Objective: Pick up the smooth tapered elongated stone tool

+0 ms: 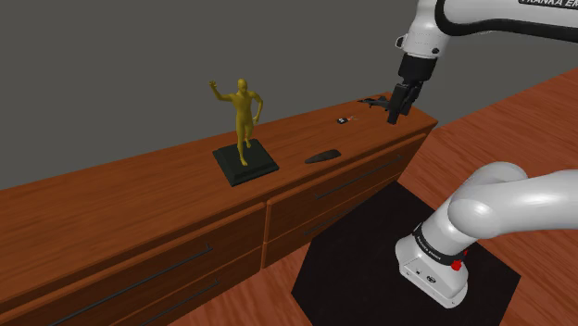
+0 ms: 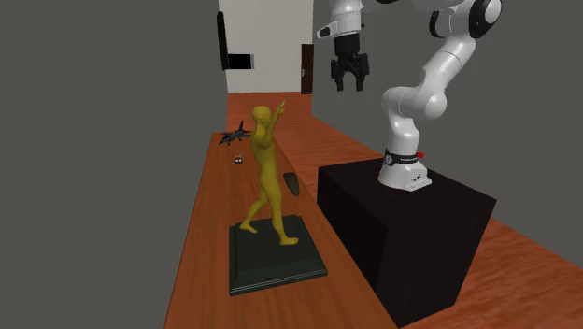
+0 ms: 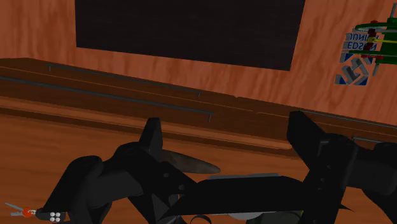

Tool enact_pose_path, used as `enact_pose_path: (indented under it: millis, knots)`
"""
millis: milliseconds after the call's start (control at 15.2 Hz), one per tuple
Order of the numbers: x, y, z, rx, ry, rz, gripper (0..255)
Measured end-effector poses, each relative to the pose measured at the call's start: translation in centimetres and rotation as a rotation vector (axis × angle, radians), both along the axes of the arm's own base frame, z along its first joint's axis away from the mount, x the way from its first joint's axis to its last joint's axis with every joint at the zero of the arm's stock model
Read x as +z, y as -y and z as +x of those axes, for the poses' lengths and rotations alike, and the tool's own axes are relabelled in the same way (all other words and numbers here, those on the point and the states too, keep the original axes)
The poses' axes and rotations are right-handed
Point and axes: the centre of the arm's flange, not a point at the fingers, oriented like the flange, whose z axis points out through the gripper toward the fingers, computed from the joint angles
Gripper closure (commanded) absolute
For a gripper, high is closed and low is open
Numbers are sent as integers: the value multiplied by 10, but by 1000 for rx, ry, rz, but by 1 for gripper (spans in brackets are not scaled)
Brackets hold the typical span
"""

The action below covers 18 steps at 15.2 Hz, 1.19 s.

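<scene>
With fingers apart and empty, the end effector (image 1: 395, 116) hangs high in front of the dresser, while the stone tool (image 1: 322, 156) lies along its front edge, towards the statue (image 1: 244, 120).

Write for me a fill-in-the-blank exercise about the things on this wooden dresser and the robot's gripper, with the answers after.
1. The yellow human figurine stands on a dark ___ base.
2. The dark tapered elongated stone tool lies between the figurine and a small dark toy shaped like a ___.
3. The black two-finger gripper holds nothing, and its fingers are ___.

Answers: square; plane; open
</scene>
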Motion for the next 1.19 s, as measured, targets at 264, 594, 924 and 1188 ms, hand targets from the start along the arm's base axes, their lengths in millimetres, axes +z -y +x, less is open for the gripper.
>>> enact_pose_path:
  millis: [264,594,924,1188]
  knots:
    - [-22,8,12,99,13,1,0]
    - [-72,21,41,342,46,3,0]
    - [-124,19,76,593,83,5,0]
    - [-163,11,103,794,112,7,0]
